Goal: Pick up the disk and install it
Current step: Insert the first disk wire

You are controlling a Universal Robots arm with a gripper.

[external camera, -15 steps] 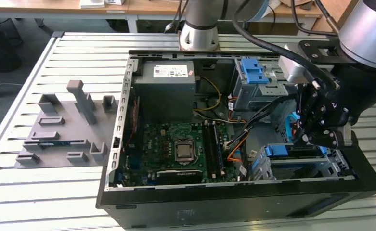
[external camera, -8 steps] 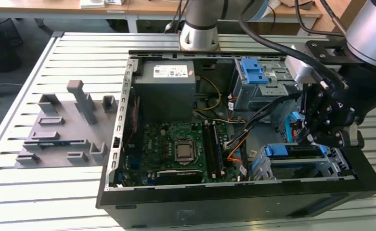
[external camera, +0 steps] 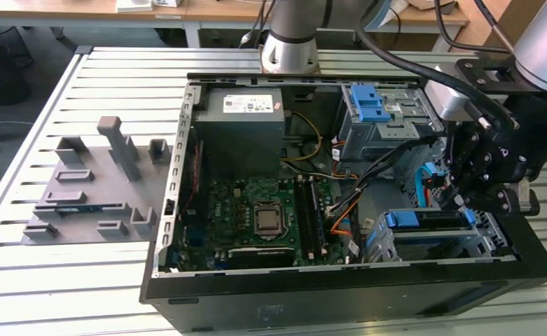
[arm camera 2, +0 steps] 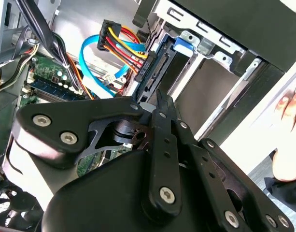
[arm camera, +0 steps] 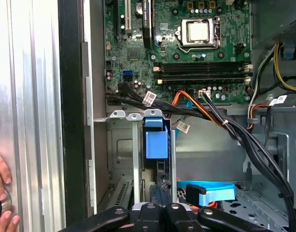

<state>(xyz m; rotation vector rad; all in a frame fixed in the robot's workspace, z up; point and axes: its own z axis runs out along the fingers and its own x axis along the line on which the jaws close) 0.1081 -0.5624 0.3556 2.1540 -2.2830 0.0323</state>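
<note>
The open computer case [external camera: 348, 294] lies flat on the slatted metal surface [external camera: 30, 280], and the arm is over the case's corner at the exterior view's right; the black pincer [external camera: 483, 189] hangs low there, just above the drive cage [external camera: 483, 241] near the front panel. The disk [external camera: 423, 220] sits on edge in that cage, its blue carrier rail facing up, directly under the pincer; in the first wrist view the same disk [arm camera: 156, 140] shows as a blue-capped slab standing between thin metal cage walls, with the pincer's black links [arm camera: 172, 217] right over its slot. The fingers are together, not clamped on the disk.

Further back in the case a grey power supply [external camera: 240, 133] carries a white sticker; beside it a second bay holds a bright blue latch piece [external camera: 371, 108]; the green motherboard [external camera: 254, 217] fills the middle, with orange, red and yellow cables [arm camera 2: 121, 46] running toward the cage. A grey parts holder [external camera: 96, 182] rests on the surface at the exterior view's left, right beside the case. A person's hand [arm camera: 3, 193] rests on the surface beside the case wall.
</note>
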